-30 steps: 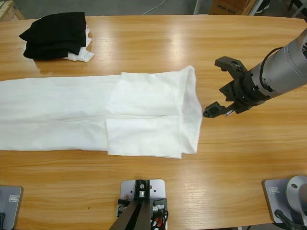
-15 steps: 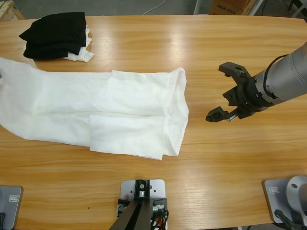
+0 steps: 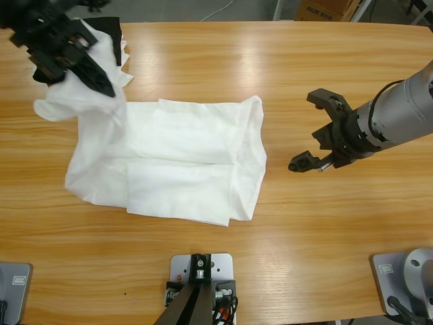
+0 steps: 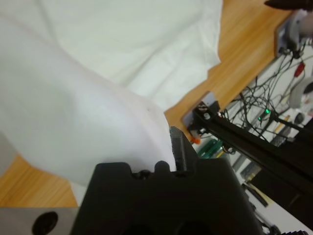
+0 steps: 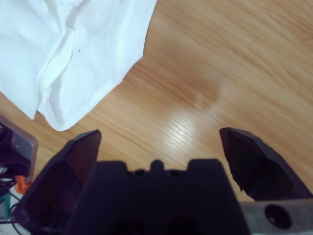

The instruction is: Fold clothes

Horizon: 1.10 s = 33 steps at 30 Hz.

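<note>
One end of the white T-shirt (image 3: 183,159) hung from your left pincer (image 3: 91,64), clamped on it at upper left; the rest ran rightward across the surface (image 3: 325,244). Your right pincer (image 3: 312,132), wide open and empty, sat just right of its free edge.

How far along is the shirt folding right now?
Partway. The white shirt already lies narrowed, its sleeve end folded in. The left hand is shut on the shirt's other end, lifting it. The right hand waits open beside it. Laying that end down remains.
</note>
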{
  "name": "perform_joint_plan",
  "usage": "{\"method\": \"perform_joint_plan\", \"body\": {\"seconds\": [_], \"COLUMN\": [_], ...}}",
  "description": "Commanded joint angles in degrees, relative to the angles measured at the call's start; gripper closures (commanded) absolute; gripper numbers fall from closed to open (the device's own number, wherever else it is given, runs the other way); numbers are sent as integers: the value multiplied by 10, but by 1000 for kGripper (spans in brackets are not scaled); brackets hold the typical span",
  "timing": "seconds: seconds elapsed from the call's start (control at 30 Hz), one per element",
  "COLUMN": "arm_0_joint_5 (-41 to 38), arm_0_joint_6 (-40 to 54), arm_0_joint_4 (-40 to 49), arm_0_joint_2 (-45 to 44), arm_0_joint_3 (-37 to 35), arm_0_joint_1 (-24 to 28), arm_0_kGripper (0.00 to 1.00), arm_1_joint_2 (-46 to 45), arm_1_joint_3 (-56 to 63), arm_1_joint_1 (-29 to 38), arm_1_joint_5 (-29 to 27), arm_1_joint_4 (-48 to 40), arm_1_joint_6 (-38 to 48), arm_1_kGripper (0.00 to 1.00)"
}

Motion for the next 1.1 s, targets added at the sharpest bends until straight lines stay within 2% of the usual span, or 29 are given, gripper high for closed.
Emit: {"method": "perform_joint_plan", "body": {"seconds": [0.03,0.27,0.4,0.47,0.5,0.53,0.57,0.6,0.73,0.93,1.0,1.07,1.1], "arm_0_joint_5": [-54,-81,-73,-74,-74,-74,-74,-71,-73,-47,4,59,77], "arm_0_joint_6": [-16,-24,-24,-24,-26,-27,-29,-35,-44,-49,-30,17,21], "arm_0_joint_4": [86,86,86,85,85,85,85,85,84,86,86,55,-30], "arm_0_joint_2": [102,155,169,179,186,197,204,207,210,175,131,73,16], "arm_0_joint_3": [-107,-156,-156,-185,-205,-227,-239,-243,-272,-260,-193,-42,76], "arm_0_joint_1": [-90,-130,-137,-140,-141,-144,-149,-152,-160,-157,-136,-119,-118], "arm_0_kGripper": [1000,1000,1000,1000,832,506,305,242,239,231,230,225,225], "arm_1_joint_2": [19,20,21,16,14,14,14,13,9,-3,-37,-66,-64], "arm_1_joint_3": [22,37,37,41,42,43,43,43,45,44,34,-3,-21], "arm_1_joint_1": [-7,-7,-7,-7,-7,-7,-7,-7,-7,-7,-6,12,34], "arm_1_joint_5": [5,5,7,7,7,7,7,7,7,4,-25,-45,-65], "arm_1_joint_4": [-18,-31,-34,-33,-34,-34,-34,-34,-34,-31,-4,11,9], "arm_1_joint_6": [1,2,2,2,2,2,2,2,3,4,1,-19,-35], "arm_1_kGripper": [0,0,0,0,0,0,0,0,0,0,0,0,0]}}
